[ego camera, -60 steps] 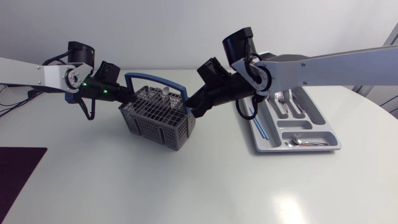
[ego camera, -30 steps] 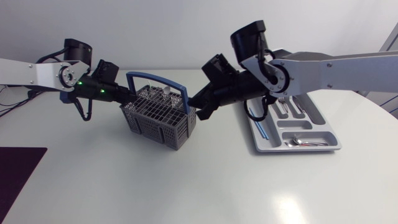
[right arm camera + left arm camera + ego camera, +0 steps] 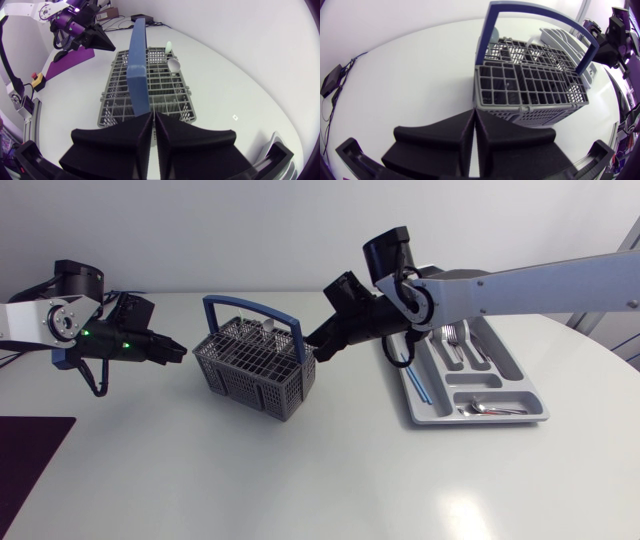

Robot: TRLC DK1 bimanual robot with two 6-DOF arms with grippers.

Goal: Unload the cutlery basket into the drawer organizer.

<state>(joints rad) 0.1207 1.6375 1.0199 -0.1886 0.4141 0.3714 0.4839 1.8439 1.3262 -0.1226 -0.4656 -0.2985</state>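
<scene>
- Since a second ago, what had moved on the table (image 3: 300, 480)?
- One thing, really. The left arm (image 3: 40, 320) had drawn back from the basket (image 3: 255, 365) toward the left edge. That left the left gripper (image 3: 172, 351) apart from the basket's left wall, jaws clenched on nothing. The right gripper (image 3: 318, 350) had hardly shifted from the basket's right rim, jaws likewise pressed together, empty as far as I could tell.
- Where was the basket?
- Mid-table, left of the organizer (image 3: 430, 416), which lay at the right.
- Which step?
- Turning the basket before picking the next piece, I judged. The grippers needed to stay shut and push the basket round, leaving the spoon (image 3: 173, 64) at the basket's far end for now.
- Counts?
- Two arms, one basket, one organizer. Two pieces showed in the basket: the spoon and a pale handle (image 3: 169, 46). Forks (image 3: 452, 345) and spoons (image 3: 485, 408) lay in the organizer, too small to count.
</scene>
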